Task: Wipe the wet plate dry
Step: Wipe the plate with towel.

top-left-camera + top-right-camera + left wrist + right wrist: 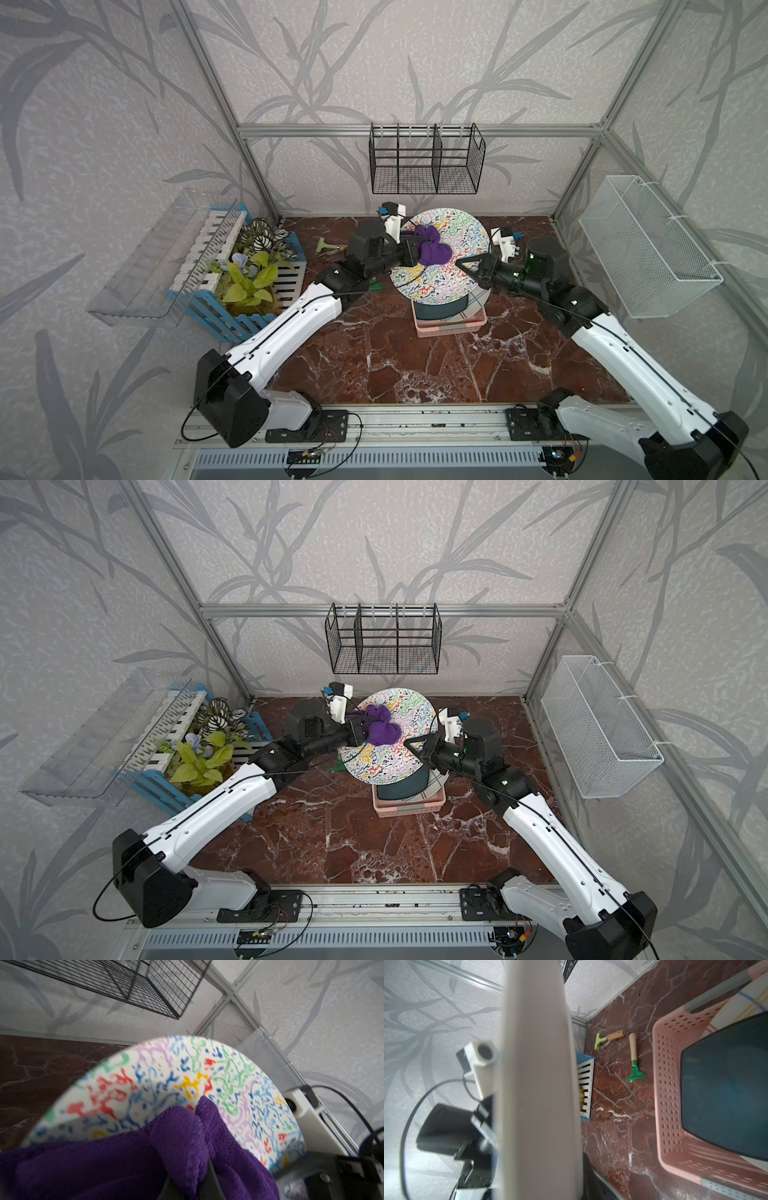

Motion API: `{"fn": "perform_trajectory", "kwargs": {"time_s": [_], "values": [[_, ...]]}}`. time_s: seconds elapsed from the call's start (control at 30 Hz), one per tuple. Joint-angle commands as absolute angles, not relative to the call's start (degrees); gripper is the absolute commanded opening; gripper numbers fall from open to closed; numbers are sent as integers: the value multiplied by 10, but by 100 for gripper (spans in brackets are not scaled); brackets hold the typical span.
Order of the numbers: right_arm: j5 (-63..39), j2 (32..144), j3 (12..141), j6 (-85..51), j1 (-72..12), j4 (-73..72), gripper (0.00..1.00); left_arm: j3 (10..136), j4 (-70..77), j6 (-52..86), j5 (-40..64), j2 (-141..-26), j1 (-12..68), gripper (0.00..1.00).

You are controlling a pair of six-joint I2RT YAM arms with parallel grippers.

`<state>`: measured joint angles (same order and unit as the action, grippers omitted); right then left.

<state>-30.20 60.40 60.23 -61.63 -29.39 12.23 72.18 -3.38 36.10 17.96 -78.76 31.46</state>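
Note:
The plate is white with coloured squiggles and hangs tilted above the pink basket. My right gripper is shut on the plate's right rim. In the right wrist view the plate appears edge-on as a pale band, with one dark finger beside it. A bunched purple cloth lies pressed against the plate's patterned face. My left gripper is shut on it. In the left wrist view the cloth covers the plate's near part and hides most of the gripper.
The pink basket holds a dark teal plate and a striped one. Two green hand tools lie on the marble left of it. A planter box, a black wire rack and a white mesh basket line the walls.

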Motion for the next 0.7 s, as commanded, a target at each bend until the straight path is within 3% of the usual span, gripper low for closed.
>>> {"fn": "perform_trajectory", "kwargs": {"time_s": [0.0, 0.13, 0.27, 0.47, 0.67], "values": [[-412, 563, 634, -566, -326, -23, 0, 768, -56, 365, 207, -845, 318, 0], [-371, 568, 661, -570, -297, -25, 0, 842, -102, 305, 245, -911, 409, 0], [-371, 578, 685, -636, -181, -38, 0, 830, -61, 358, 266, -896, 415, 0], [-391, 548, 654, -754, -34, -116, 0, 731, 231, 583, 291, -784, 310, 0], [-386, 580, 645, -891, -51, -301, 0, 731, 463, 776, 332, -806, 290, 0]]}}
